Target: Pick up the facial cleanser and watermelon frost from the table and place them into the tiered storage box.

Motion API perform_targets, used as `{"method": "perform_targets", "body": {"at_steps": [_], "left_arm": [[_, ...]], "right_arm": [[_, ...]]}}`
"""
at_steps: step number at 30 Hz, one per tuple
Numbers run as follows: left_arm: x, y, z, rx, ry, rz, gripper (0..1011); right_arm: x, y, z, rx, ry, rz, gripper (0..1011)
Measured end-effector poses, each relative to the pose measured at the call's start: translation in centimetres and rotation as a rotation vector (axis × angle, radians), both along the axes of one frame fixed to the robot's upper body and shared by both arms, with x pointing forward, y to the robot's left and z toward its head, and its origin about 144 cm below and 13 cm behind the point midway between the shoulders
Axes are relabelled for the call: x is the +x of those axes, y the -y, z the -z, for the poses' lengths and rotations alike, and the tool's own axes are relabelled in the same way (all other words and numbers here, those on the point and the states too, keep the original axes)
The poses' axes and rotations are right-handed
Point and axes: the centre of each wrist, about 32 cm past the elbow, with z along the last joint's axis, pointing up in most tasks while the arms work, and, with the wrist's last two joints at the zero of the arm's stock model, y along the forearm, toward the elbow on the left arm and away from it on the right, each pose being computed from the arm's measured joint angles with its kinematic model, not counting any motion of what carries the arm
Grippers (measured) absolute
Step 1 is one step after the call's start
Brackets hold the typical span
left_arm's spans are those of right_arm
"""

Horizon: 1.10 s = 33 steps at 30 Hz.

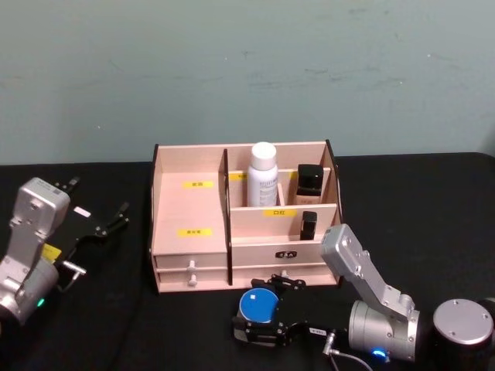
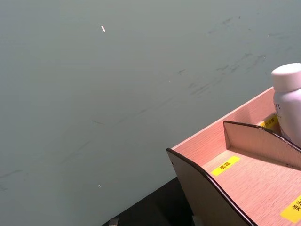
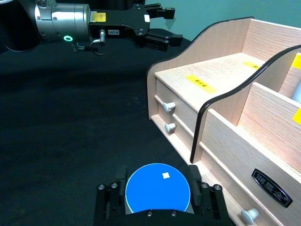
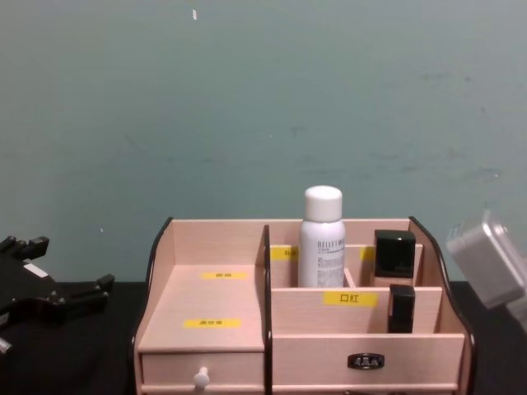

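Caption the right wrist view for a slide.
Right gripper straddling the blue tin on the table before the box; left gripper open beyond.

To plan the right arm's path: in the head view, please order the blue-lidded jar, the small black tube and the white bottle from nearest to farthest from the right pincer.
1. Blue-lidded jar, at the right pincer itself.
2. Small black tube, in the front right compartment of the tiered storage box.
3. White bottle, in the back middle compartment.
The left pincer hangs far left.
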Motion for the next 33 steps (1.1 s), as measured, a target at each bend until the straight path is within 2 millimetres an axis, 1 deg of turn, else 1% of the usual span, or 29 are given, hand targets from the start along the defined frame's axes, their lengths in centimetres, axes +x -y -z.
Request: {"method": "perform_targets", "body": {"at_steps": [5,18,22,25,26,27,33], "left_arm": [[0.0,0.0,0.0,0.000,0.000,0.000,1010],[0.0,0.0,0.0,0.000,0.000,0.000,1010],[0.0,0.0,0.0,0.000,0.000,0.000,1010],[0.0,0.0,0.0,0.000,0.000,0.000,1010],[0.0,0.0,0.0,0.000,0.000,0.000,1010],[0.0,0.0,0.0,0.000,0.000,0.000,1009],[0.0,0.0,0.0,0.000,0.000,0.000,1010]], "right_arm": [[0.0,0.0,0.0,0.001,0.000,0.000,722],[0.0,0.0,0.0,0.003,0.000,0.001,722],[-0.2,0.1,0.0,0.026,0.007,-0.004,722],[-0.2,-0.1,-0.6,0.043,0.023,-0.015,722],[-0.1,-0.3,-1.0,0.053,0.037,-0.023,722],[-0.1,-0.3,-1.0,0.053,0.037,-0.023,722],[0.6,-1.6,-3.6,0.091,0.104,-0.055,722]]}}
